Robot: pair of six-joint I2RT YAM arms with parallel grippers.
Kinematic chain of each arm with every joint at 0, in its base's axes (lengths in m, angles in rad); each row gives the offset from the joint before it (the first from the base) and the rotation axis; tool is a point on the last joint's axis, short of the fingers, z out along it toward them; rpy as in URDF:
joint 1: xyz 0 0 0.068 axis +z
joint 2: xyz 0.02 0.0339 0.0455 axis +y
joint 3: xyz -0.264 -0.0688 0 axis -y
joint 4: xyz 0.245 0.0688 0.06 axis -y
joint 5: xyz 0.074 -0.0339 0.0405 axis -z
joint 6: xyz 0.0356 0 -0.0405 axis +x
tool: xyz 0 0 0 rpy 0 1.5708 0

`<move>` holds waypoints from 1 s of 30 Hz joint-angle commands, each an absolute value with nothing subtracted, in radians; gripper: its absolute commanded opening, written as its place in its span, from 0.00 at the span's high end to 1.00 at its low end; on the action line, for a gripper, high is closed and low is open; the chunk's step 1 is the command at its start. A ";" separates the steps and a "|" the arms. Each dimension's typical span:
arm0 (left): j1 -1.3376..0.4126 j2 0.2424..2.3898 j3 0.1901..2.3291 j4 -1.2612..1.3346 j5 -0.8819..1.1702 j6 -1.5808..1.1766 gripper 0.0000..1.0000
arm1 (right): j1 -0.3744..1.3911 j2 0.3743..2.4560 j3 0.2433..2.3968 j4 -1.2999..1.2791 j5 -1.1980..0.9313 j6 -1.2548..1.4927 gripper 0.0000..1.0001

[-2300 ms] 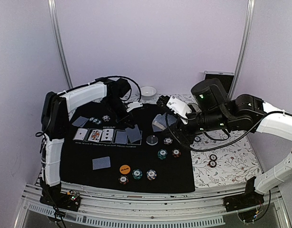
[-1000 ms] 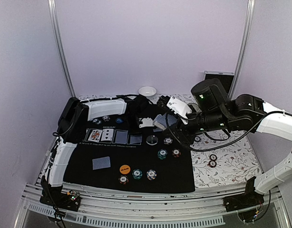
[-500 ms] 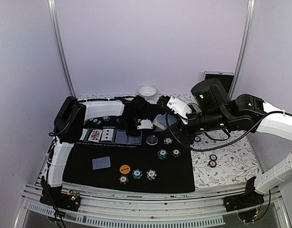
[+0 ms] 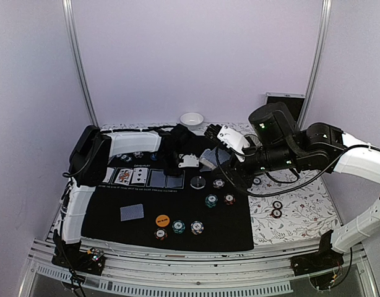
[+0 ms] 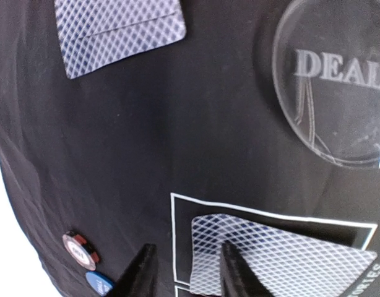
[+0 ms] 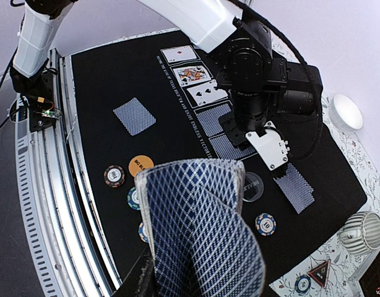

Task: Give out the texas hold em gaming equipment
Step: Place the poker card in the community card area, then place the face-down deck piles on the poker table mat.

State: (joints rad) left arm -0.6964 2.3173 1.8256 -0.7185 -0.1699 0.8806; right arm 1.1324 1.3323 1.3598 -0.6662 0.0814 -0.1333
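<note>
Left tool (image 5: 187, 263): jaws parted, nothing between them, low over the black mat (image 5: 146, 136). A face-down card (image 5: 283, 260) lies flat in a white-outlined box directly beneath it, one edge passing under a finger. A clear dealer disc (image 5: 329, 93) lies ahead to one side, and two overlapping face-down cards (image 5: 122, 31) lie ahead to the other. Right tool (image 6: 190, 281): clamped on a fanned stack of blue-backed cards (image 6: 199, 229), held clear above the worktop (image 6: 354, 151), with the orange disc (image 6: 140, 164) and a striped chip (image 6: 114, 176) on the mat below it.
</note>
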 commanded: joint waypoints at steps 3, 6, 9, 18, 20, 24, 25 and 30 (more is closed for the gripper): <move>-0.693 2.258 1.775 -0.669 -0.176 0.871 0.59 | 1.137 1.310 1.351 -0.654 0.097 -0.127 0.96; -0.696 2.239 1.772 -0.656 -0.181 0.868 0.59 | 1.138 1.309 1.353 -0.656 0.097 -0.127 0.96; -0.699 2.196 1.773 -0.630 -0.145 0.860 0.58 | 1.137 1.310 1.353 -0.657 0.097 -0.127 0.96; -0.696 1.903 1.621 -0.433 -0.081 0.772 0.49 | 1.137 1.280 1.313 -0.677 0.104 -0.074 0.96; -0.689 1.838 1.570 -0.384 -0.105 0.705 0.44 | 1.138 1.279 1.288 -0.686 0.096 -0.041 0.96; -0.661 1.708 1.456 -0.287 -0.184 0.544 0.15 | 1.136 1.301 1.224 -0.701 0.031 0.060 0.96; -0.655 1.675 1.419 -0.280 -0.187 0.508 0.08 | 1.136 1.304 1.204 -0.701 0.006 0.090 0.96; -0.642 1.549 1.324 -0.299 -0.138 0.351 0.02 | 1.126 1.346 1.081 -0.686 -0.104 0.178 0.96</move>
